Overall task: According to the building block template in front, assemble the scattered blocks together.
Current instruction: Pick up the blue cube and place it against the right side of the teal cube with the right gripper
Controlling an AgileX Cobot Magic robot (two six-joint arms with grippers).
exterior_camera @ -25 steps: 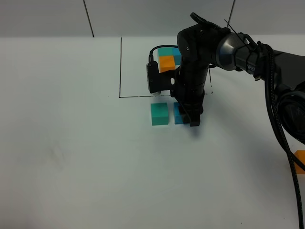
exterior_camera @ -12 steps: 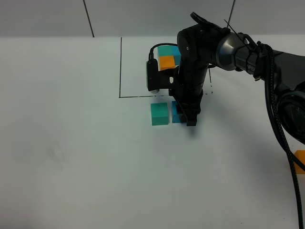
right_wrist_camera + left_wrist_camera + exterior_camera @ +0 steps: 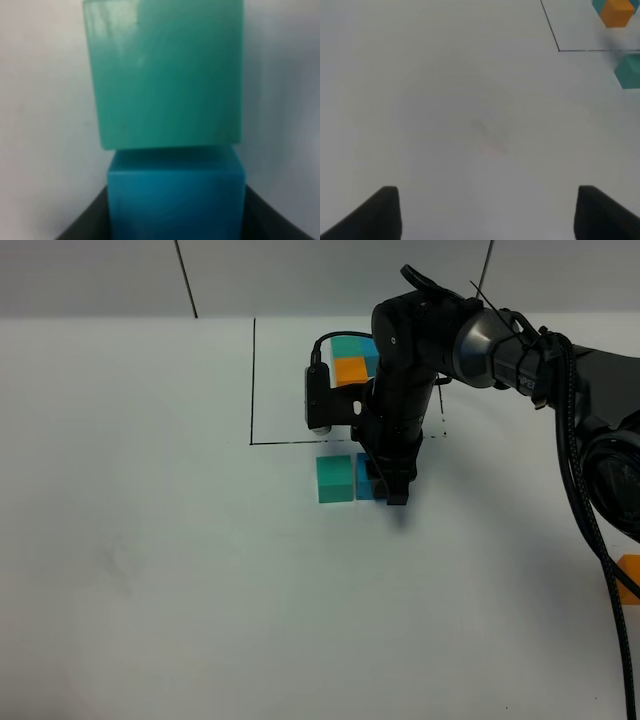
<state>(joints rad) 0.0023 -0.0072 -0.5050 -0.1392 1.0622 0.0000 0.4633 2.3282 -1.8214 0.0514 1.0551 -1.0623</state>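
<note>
Blue cube (in jaws, seemingly) touching teal cube.

The only lettering in view is sitting on the dark grey rounded link of the black right robot arm, seen from the high exterior camera. A few small white capital letters are running along the link's lower edge. They are showing too small and too blurred to be read with any certainty, and the curve of the link is cutting them off, so no word or brand can be given. No other text, number, label or sign is coming through legibly in any of the three views.
</note>
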